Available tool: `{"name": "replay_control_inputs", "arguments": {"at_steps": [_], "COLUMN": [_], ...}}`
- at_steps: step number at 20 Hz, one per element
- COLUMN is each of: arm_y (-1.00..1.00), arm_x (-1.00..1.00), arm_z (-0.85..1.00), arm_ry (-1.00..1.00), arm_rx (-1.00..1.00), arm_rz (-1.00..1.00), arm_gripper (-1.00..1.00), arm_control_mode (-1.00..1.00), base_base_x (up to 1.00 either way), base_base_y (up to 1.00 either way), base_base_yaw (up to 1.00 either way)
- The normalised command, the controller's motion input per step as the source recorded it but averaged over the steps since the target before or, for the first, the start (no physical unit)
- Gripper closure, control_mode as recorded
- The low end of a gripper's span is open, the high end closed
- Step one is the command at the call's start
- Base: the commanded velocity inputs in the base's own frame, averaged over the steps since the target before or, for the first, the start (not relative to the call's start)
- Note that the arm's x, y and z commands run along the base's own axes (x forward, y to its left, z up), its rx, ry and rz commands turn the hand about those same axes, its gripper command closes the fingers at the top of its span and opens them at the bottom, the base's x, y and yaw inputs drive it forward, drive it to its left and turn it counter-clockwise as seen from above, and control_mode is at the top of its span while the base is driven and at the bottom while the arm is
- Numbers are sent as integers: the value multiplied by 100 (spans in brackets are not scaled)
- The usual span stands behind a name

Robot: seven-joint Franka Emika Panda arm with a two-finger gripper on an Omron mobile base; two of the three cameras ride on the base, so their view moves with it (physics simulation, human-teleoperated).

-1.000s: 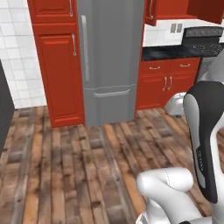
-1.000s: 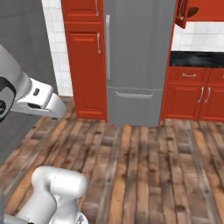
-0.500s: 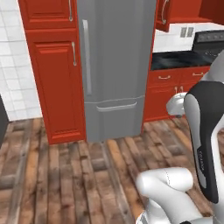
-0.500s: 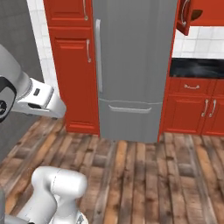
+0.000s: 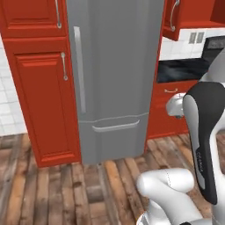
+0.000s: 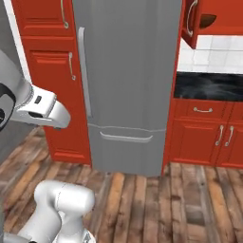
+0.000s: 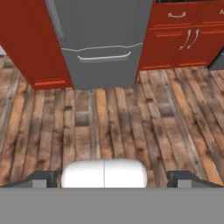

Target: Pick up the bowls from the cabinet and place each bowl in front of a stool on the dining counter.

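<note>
Worn wooden floor [image 7: 131, 122], its planks mottled brown, grey and orange, runs up to a tall grey fridge [image 6: 128, 71] with smooth flat doors and a long pale vertical handle. Its top is cut off in both base views; the hand view catches its lower drawer with a curved bar. Red panelled cupboards [image 5: 41, 101] flank it on the left, their slim metal pulls upright.

At the upper right the cabinet [image 6: 211, 21] hangs with its door [image 6: 189, 21] swung open, the curved white handle on it. Inside, a dark reddish-brown bowl [image 6: 208, 21] sits on the red shelf, a glossy rounded shape mostly hidden behind the door edge; its rim and base are hard to make out. In the left base view the same cabinet [image 5: 193, 17] shows the door and shelf, cut off by the frame's top. The cream bowl cannot be made out.

Below the cabinet, white tiles back a black worktop [image 6: 209, 86] with faint pale veining, over red drawers [image 6: 204, 110] and doors with small handles. A dark stove edge [image 5: 215, 44] is clipped at the right border of the left base view.

The hand [image 7: 112, 178] points down at the floor, its two dark fingertips [image 7: 39, 179] standing at the far sides of the hand view, spread fully apart with nothing between them.
</note>
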Motion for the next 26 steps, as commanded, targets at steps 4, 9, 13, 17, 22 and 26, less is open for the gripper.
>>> {"name": "replay_control_inputs", "arguments": {"at_steps": [4, 9, 13, 17, 22, 26], "arm_y": [0, 0, 0, 0, 0, 0], "arm_x": [0, 0, 0, 0, 0, 0], "arm_z": [0, 0, 0, 0, 0, 0], "arm_ry": [0, 0, 0, 0, 0, 0], "arm_rx": [0, 0, 0, 0, 0, 0], "arm_rz": [0, 0, 0, 0, 0, 0], "arm_gripper": [-100, -100, -100, -100, -100, -100], "arm_control_mode": [100, 100, 100, 100, 100, 100], "base_base_x": [100, 100, 100, 98, 85, 56], "base_base_y": [-83, -98, -100, -100, -86, -49], "base_base_yaw": [8, 11, 15, 13, 6, 0]}}
